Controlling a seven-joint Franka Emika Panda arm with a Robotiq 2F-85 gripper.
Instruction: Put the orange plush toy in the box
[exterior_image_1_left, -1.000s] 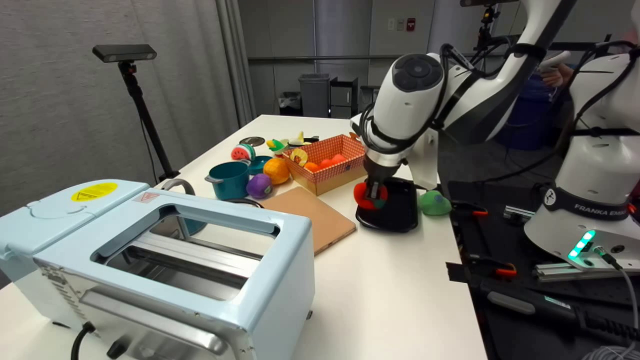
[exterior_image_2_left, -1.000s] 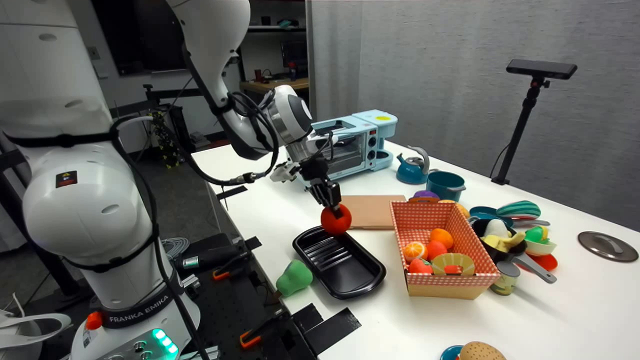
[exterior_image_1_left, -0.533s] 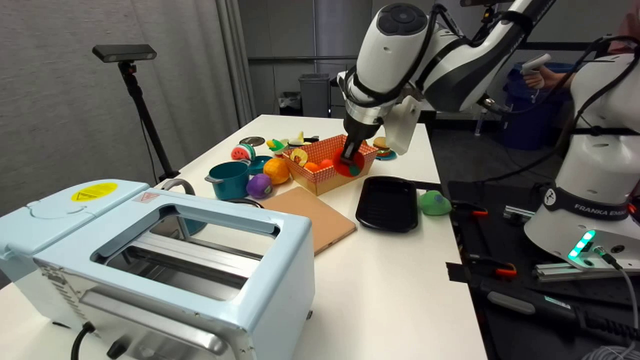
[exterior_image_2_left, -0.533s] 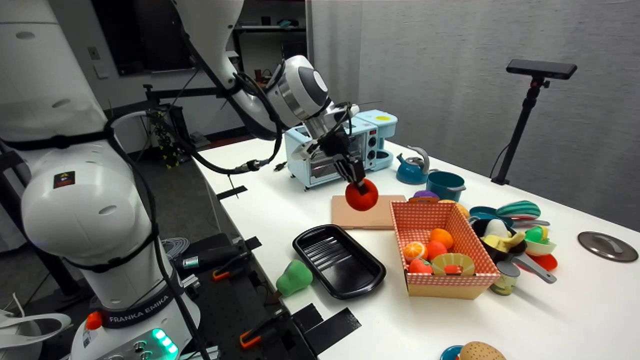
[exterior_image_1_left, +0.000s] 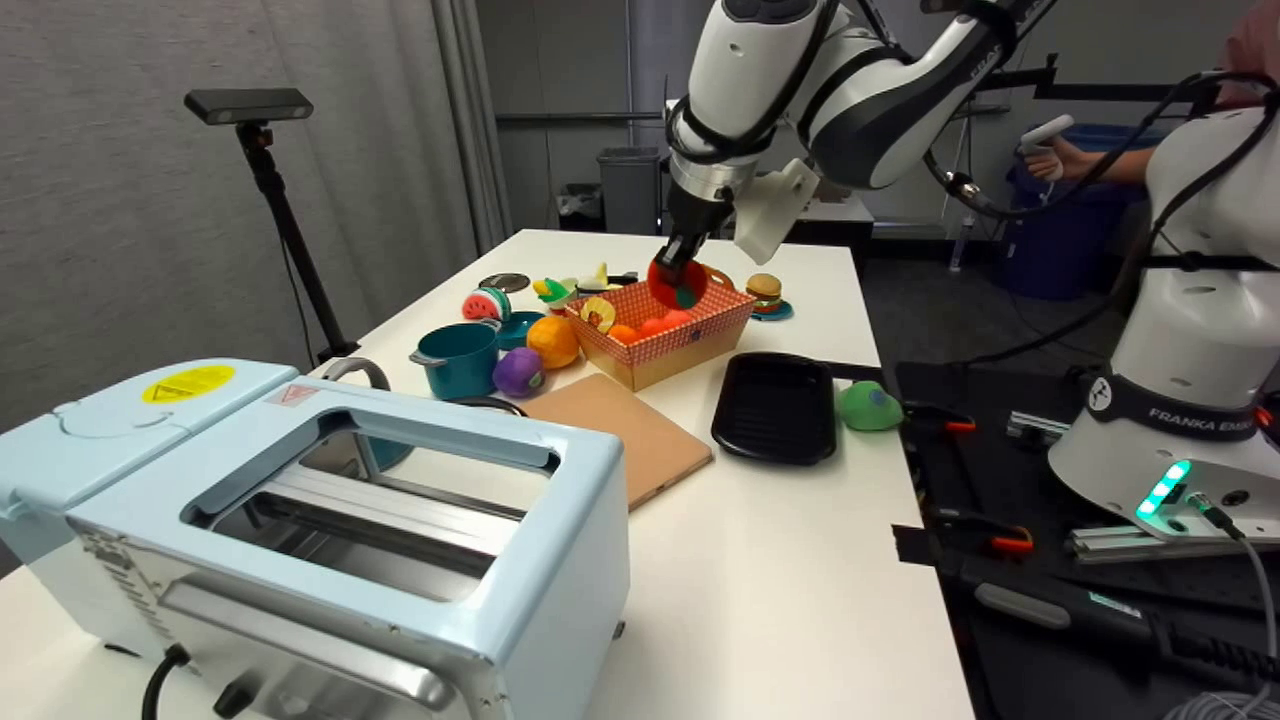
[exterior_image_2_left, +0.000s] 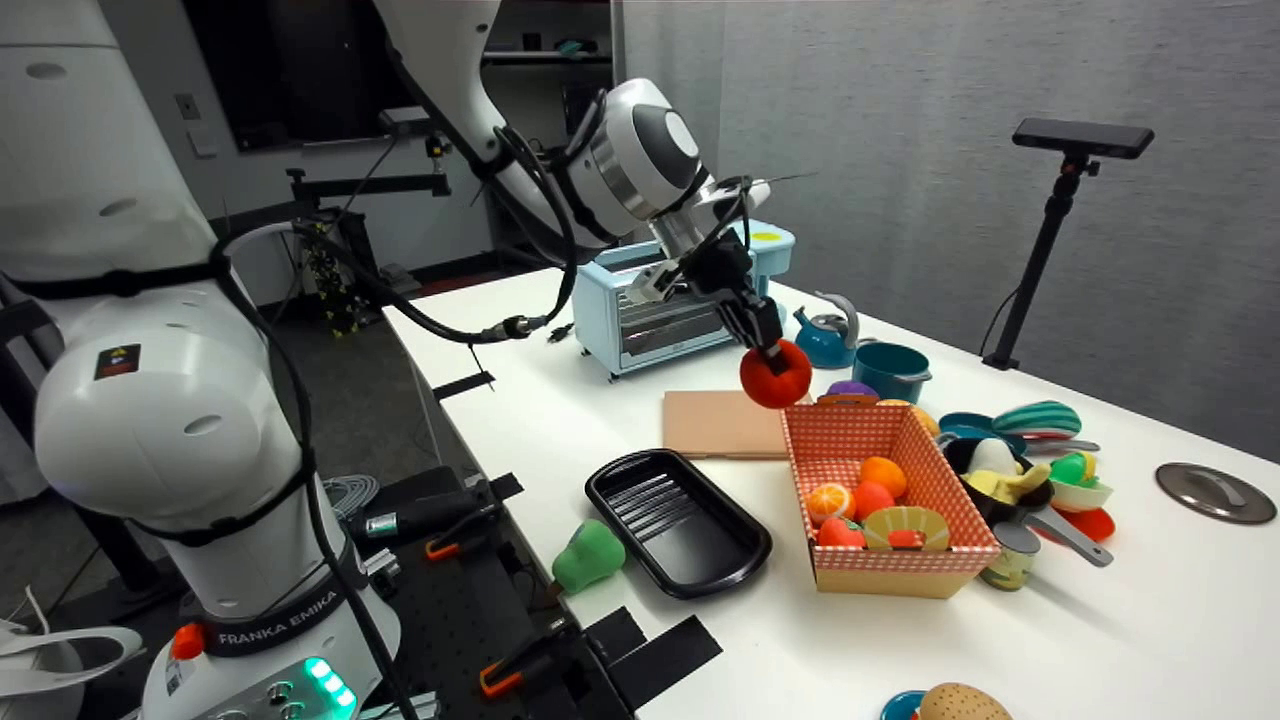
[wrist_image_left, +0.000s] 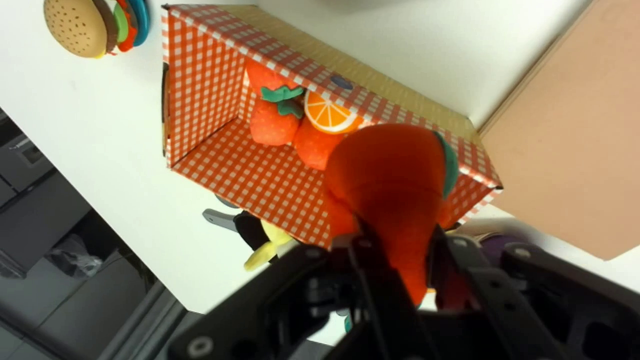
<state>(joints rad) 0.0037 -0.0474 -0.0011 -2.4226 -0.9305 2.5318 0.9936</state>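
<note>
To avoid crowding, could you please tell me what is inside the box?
The box holds a toy orange, an orange-slice toy and two red toys; anything beneath them is covered.

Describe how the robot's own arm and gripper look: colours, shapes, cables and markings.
The arm is rounded, white and dark grey, with black straps and black cables. A black band low on it reads FRANKA EMIKA, with teal lights below. The gripper is black, angular and two-fingered.
</note>
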